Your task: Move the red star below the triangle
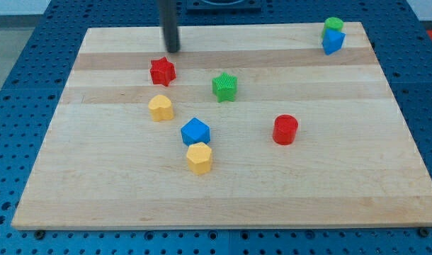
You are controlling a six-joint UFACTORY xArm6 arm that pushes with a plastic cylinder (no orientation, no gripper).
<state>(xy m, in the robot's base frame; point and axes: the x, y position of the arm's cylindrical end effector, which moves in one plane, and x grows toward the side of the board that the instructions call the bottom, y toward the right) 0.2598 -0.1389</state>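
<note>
The red star lies on the wooden board in the upper left part of the view. My tip stands just above it and slightly to its right, a small gap apart. A blue block, which looks like a triangle, sits at the top right corner, touching a green round block just above it. The red star is far to the left of that blue block.
A green star lies right of the red star. A yellow block sits below the red star. A blue block and a yellow hexagon sit at centre. A red cylinder is right of centre.
</note>
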